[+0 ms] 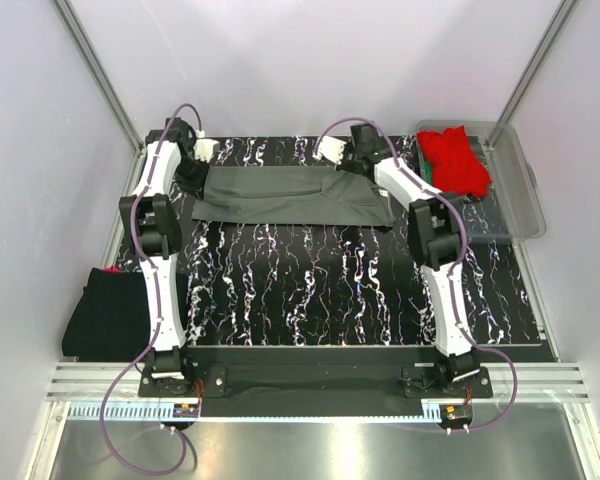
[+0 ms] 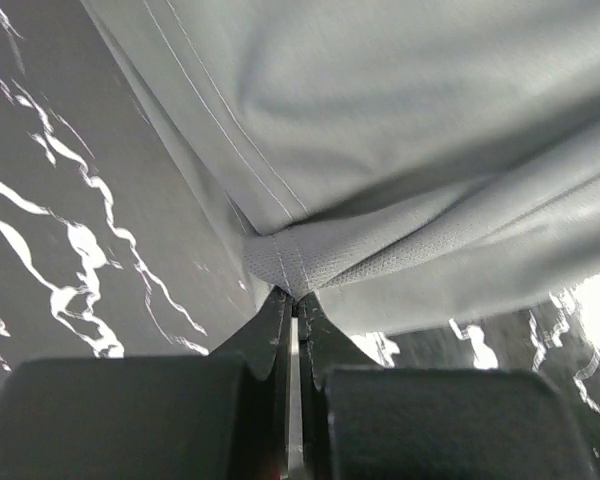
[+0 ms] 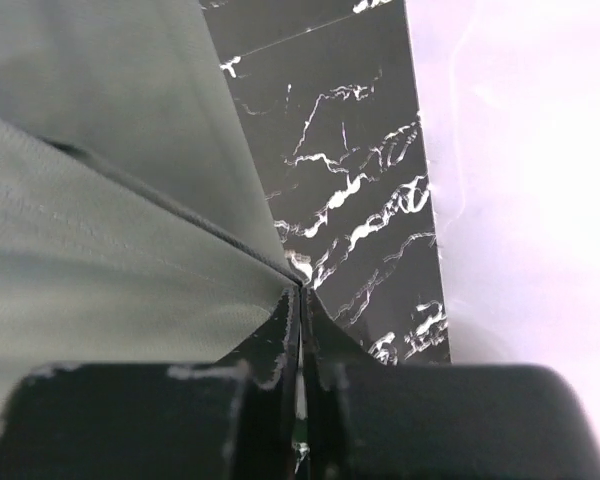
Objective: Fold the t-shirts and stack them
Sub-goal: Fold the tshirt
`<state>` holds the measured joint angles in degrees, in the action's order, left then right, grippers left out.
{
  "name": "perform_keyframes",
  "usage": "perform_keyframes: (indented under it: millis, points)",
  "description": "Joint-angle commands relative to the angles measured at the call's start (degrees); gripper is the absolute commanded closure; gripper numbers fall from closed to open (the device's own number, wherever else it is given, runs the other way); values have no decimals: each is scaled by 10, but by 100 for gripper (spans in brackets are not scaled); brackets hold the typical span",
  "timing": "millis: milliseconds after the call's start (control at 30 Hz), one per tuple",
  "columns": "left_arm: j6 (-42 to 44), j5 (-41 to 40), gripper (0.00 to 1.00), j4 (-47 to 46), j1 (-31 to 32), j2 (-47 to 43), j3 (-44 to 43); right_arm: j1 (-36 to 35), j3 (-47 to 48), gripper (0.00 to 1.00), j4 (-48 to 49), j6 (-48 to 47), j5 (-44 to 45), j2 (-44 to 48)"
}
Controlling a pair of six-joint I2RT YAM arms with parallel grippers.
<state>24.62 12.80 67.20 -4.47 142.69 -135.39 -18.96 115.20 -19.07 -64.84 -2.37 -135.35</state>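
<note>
**Dark grey t-shirt (image 1: 290,195) spread across the far part of the marbled table (image 1: 310,290), pinched at both ends**

The shirt lies as a wide band between your two arms, far bigger than either gripper. It is thin, light and limp, so expect it to sag and crease wherever you leave it unsupported. The stitched hems and corners look like your firmest holds. A black shirt (image 1: 105,310) sits at the table's left edge, and a red one (image 1: 455,160) lies in the clear tub (image 1: 525,215) at far right. Your left gripper (image 2: 293,305) is pressed together on a bunched, stitched hem corner. Your right gripper (image 3: 301,295) is likewise closed on a thin edge of the same cloth. Keep both pinches level, or the slack middle will likely drag.
</note>
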Motion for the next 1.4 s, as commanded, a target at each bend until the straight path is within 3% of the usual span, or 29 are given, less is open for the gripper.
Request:
perform_keyframes:
  millis: [0, 33, 100, 200, 300, 500, 567, 733, 1033, 1367]
  points:
    - [-27, -27, 72, -62, 1, -5, -34, 1, 78, 93, 25, 7, 51, -46]
    - [-34, -39, 61, -70, 2, -8, -36, 1, 104, 84, 25, 25, 65, -59]
    - [-61, -44, 48, -87, 2, -21, -51, 2, 115, 78, 27, 45, 104, -57]
    - [-72, -44, 43, -102, 7, -63, -49, 9, 90, 72, 28, 107, 127, -5]
    - [-67, -57, 41, -109, 10, -101, -30, 12, -1, 67, 59, 139, 142, 77]
    - [-36, -43, 43, -110, 13, -156, 109, 13, -190, 62, 54, 180, 91, 209]
    - [-32, -20, 51, -113, 15, -164, 158, 13, -233, 62, 38, 200, 73, 222]
    - [-17, 5, 64, -111, 22, -136, 183, 31, -215, 63, -38, 305, -8, 181]
    - [-11, -16, 66, -113, 21, -72, 148, 36, -155, 66, -95, 342, -31, 112]
    - [-18, -19, 66, -114, 21, -57, 138, 53, -153, 61, -167, 339, -18, 121]
